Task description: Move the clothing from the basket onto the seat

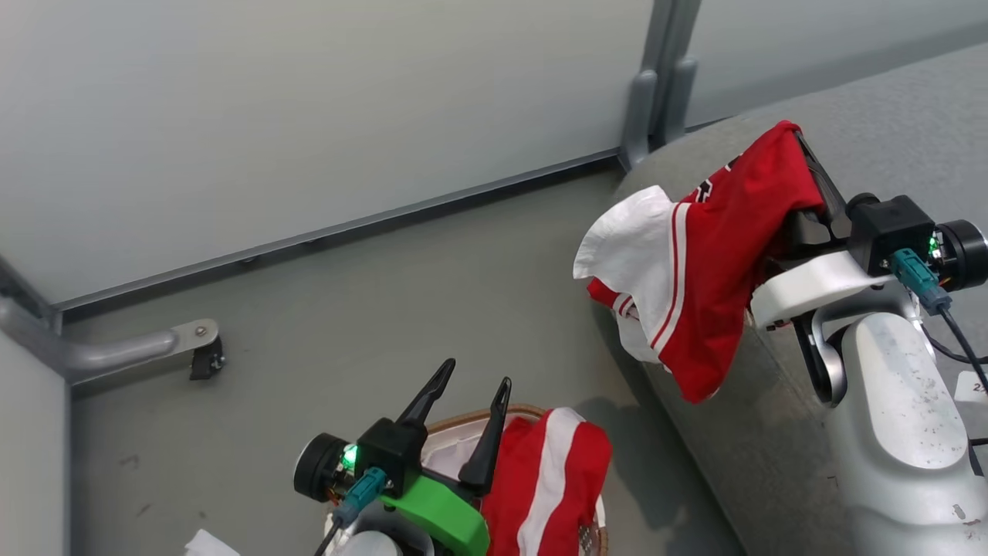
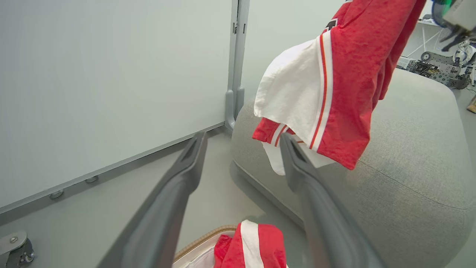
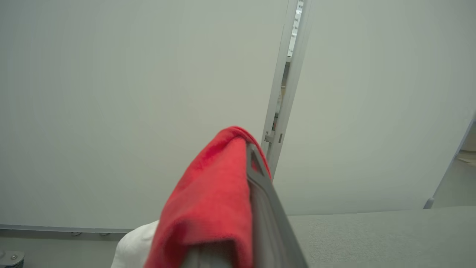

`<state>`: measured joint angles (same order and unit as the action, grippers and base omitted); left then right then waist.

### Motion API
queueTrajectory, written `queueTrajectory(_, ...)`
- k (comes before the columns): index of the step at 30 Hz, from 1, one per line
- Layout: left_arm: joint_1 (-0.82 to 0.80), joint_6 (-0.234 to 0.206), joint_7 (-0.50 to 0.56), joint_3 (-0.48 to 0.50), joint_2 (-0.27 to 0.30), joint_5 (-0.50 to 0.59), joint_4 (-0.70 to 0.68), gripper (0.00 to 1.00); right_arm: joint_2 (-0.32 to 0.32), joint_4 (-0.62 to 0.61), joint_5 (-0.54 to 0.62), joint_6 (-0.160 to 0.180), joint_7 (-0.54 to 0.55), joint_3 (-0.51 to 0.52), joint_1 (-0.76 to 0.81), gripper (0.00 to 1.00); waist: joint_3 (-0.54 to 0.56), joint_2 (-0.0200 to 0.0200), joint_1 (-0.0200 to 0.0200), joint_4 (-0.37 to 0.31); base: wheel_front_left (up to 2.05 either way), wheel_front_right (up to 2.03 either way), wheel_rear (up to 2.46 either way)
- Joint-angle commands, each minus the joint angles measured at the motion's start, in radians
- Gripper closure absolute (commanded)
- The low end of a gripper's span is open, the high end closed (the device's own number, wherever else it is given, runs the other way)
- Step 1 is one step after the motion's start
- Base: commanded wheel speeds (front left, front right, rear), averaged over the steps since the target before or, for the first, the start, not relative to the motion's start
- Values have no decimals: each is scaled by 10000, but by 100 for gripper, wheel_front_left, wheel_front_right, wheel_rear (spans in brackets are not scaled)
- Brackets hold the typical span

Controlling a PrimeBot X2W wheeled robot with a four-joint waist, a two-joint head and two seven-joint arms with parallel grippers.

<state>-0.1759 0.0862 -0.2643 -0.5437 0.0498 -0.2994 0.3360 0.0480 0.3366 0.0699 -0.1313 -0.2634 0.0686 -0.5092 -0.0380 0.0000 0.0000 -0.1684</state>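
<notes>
The right gripper (image 1: 810, 166) is pinched shut on the striped shirt (image 1: 718, 255), a red one with a broad white panel at its hanging end. It holds the shirt up above the seat (image 1: 849, 116), over the rounded corner that faces the basket. The cloth is folded over the fingers near their tips and falls away in a loose drape. The white panel and lower hem hang down past the seat's edge. Whether any of the cloth touches the seat cannot be told. Held high like this, the shirt clears the edge as it is carried inward. A grip near the top lets its own weight keep it from bunching around the gripper.

The second shirt (image 1: 556, 471), red with a broad white band, lies heaped in the basket (image 2: 202, 242). The basket stands on the floor (image 1: 386, 309) just beside the seat's rounded side, close enough that each carry looks short.

The left gripper (image 1: 476, 378) hangs above the basket on the side away from the seat. Its fingers are spread wide and hold nothing, and they point up and outward rather than down at the cloth. It looks parked there, ready to go for the banded shirt or simply out of the right arm's way.

The task seems about halfway through its first transfer. The likely next step is to bring the striped shirt further over the seat's flat top before letting go. Dropped here, it could slide off the sloping corner toward the floor.
</notes>
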Motion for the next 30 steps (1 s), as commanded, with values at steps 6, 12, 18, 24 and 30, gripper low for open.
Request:
queueTrajectory(6,-469,32,-2,88,22,524,60,0,35,-109,-142,10,-21,31,-75,100,-949,0,0,-2095,0,0,0)
queueTrajectory(12,-685,125,0,159,26,721,127,0,35,-180,-290,12,-21,163,32,100,-1288,0,0,-2876,0,0,0)
queueTrajectory(18,-799,222,1,132,29,934,196,0,32,-53,-212,12,-21,367,71,100,-1529,0,0,-3130,0,0,0)
queueTrajectory(24,-920,292,0,-34,30,988,219,0,35,26,-13,12,-21,703,-338,100,-1899,0,0,-2920,0,0,0)
queueTrajectory(30,-1269,338,1,-23,33,1203,151,0,129,256,662,12,-21,1496,-1601,100,-2732,0,0,-2380,0,0,0)
